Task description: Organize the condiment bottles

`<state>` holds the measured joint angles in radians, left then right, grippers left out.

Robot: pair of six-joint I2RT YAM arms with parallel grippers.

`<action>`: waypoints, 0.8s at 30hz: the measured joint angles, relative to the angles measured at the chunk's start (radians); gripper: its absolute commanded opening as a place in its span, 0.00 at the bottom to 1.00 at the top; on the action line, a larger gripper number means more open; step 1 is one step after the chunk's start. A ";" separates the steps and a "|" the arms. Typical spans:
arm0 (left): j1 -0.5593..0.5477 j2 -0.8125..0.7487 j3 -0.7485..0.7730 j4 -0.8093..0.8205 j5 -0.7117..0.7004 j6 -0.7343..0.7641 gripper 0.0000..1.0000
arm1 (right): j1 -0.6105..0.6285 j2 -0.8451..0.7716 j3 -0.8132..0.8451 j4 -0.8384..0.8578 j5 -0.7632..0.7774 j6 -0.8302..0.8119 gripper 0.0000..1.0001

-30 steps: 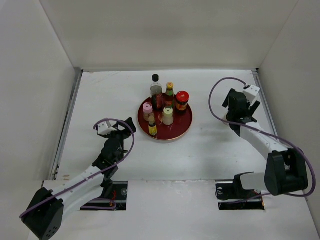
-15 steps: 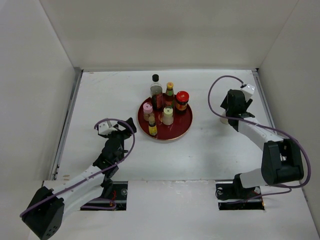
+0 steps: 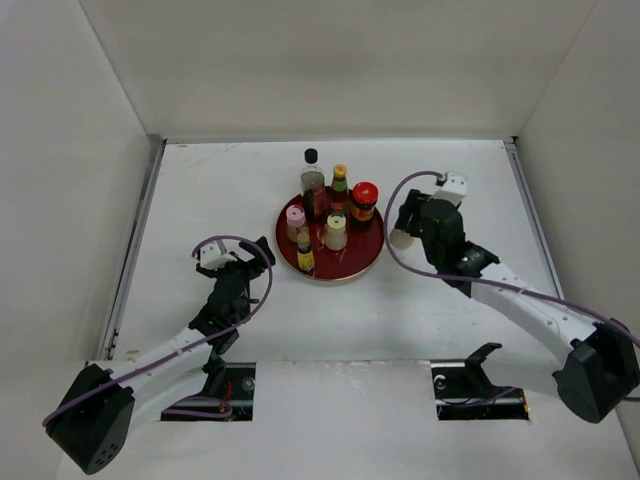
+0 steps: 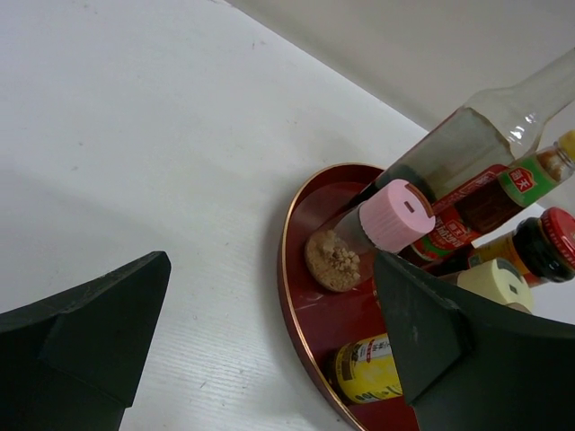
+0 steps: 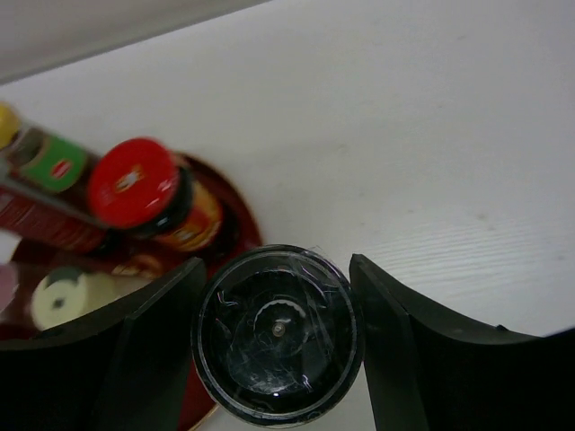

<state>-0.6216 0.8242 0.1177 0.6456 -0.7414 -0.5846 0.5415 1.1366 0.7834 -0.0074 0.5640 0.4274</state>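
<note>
The round red tray holds several condiment bottles: a tall clear glass one with a black cap, a yellow-capped one, a red-capped jar, a pink-capped jar, a cream-capped one and a small yellow one. My right gripper is shut on a black-topped jar just off the tray's right edge. My left gripper is open and empty by the tray's left edge. The left wrist view shows the pink-capped jar and the tray rim.
White walls enclose the table on the left, back and right. A metal strip runs along the left edge. Purple cables loop over both arms.
My right gripper has swung left from the right side of the table to the tray's right edge, carrying the black-topped jar. My left arm has hardly moved.
</note>
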 measured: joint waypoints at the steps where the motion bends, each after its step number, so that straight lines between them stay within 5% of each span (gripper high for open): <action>1: 0.001 0.005 0.000 0.000 -0.007 0.000 1.00 | 0.039 0.014 0.010 0.001 0.000 0.002 0.49; 8: 0.006 0.007 0.000 -0.001 -0.023 0.000 1.00 | 0.231 0.193 0.067 0.100 -0.024 0.014 0.49; 17: 0.006 -0.005 0.000 0.001 -0.021 0.000 1.00 | 0.268 0.345 0.108 0.173 -0.021 0.014 0.51; 24: 0.003 -0.007 0.000 0.013 -0.009 0.000 1.00 | 0.278 0.396 0.109 0.192 0.027 -0.007 0.67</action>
<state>-0.6182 0.8169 0.1181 0.6586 -0.7502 -0.5850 0.8200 1.5330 0.8925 0.1844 0.5911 0.4202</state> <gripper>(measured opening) 0.997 0.702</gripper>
